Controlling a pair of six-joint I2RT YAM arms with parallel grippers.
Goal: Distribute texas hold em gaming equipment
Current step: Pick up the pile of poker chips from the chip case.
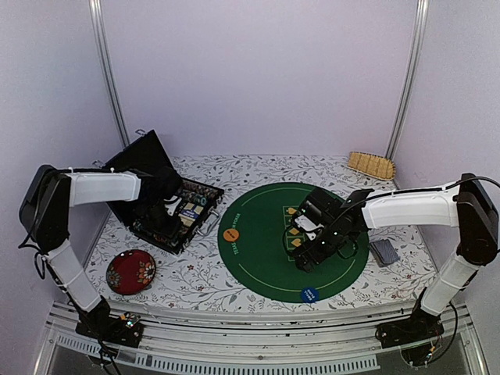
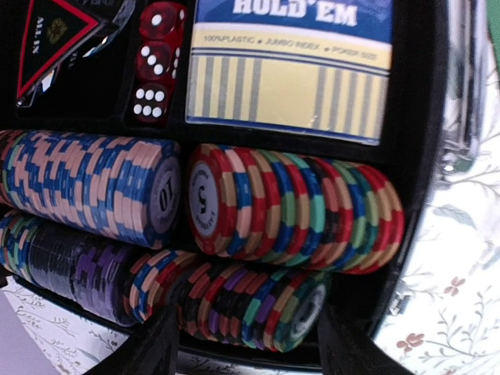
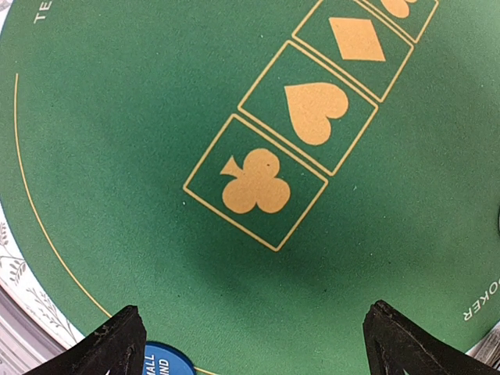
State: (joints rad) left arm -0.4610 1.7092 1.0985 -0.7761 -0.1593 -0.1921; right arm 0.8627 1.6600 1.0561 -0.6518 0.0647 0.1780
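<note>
Left fingers hang parted, empty, over the chip rows at six o'clock; right fingers gape above the green mat. Likely fetching chips: lower, pinch a few.

glossy white-shelled left arm and matching right arm, chunky black joints, thin black cables, matte black plastic fingers

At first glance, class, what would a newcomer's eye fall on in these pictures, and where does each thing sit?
The round green mat fills the middle of the table, with an orange disc on its left edge and a blue disc on its near edge. At the left, an open black case holds rows of striped chips. A red floral dish lies at the near left.
</note>
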